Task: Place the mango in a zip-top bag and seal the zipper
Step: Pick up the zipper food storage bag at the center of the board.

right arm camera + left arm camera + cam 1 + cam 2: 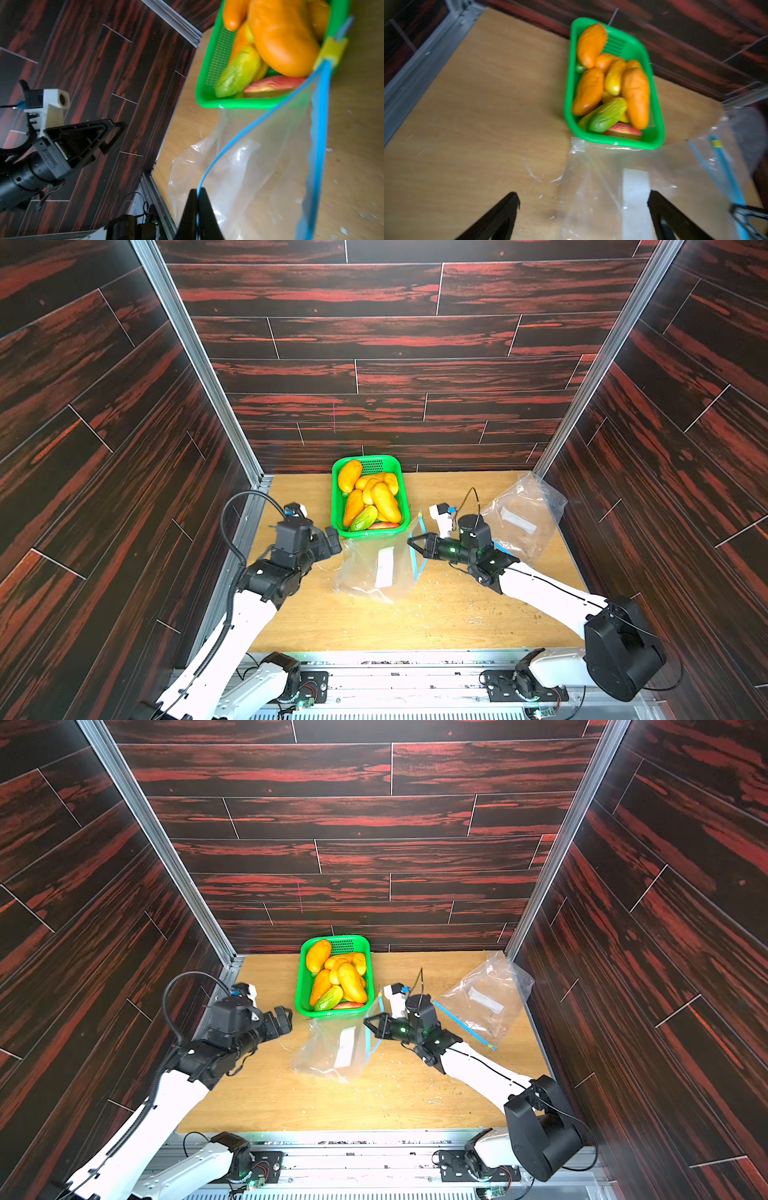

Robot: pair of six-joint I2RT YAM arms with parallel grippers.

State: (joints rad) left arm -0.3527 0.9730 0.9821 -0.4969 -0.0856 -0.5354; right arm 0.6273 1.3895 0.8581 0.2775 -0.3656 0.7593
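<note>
Left end effector spread wide; clear zip-top bag touches green basket of mangoes.

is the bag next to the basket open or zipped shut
Open. The bag has its two blue zipper tracks standing apart in the right wrist view, with the right gripper pinching one.

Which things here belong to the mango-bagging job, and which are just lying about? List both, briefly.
Job:
- mangoes in the green basket
- centre zip-top bag, its blue zipper edge pinched by the shut right hand
- open left hand near that bag

Lying about:
- second zip-top bag, at the far right
- small scraps on the table
</note>
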